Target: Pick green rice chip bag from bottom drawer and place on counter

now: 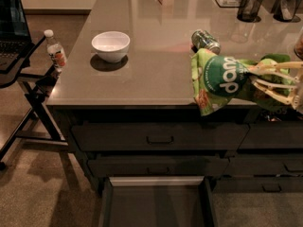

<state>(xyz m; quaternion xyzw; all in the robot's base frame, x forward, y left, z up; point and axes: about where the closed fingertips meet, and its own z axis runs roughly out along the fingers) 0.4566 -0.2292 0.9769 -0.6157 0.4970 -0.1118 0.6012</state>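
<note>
Partly cropped, jaws clamp bag (220, 77) over counter (151, 56) edge.

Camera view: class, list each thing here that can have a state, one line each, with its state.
gripper: shut on the green rice chip bag, at the front edge of the counter.
green rice chip bag: held in the air, not set down.
bottom drawer: pulled open.
upper drawers: closed.
green can: lying on its side on the counter.
white bowl: upright.
water bottle: upright, capped.
</note>
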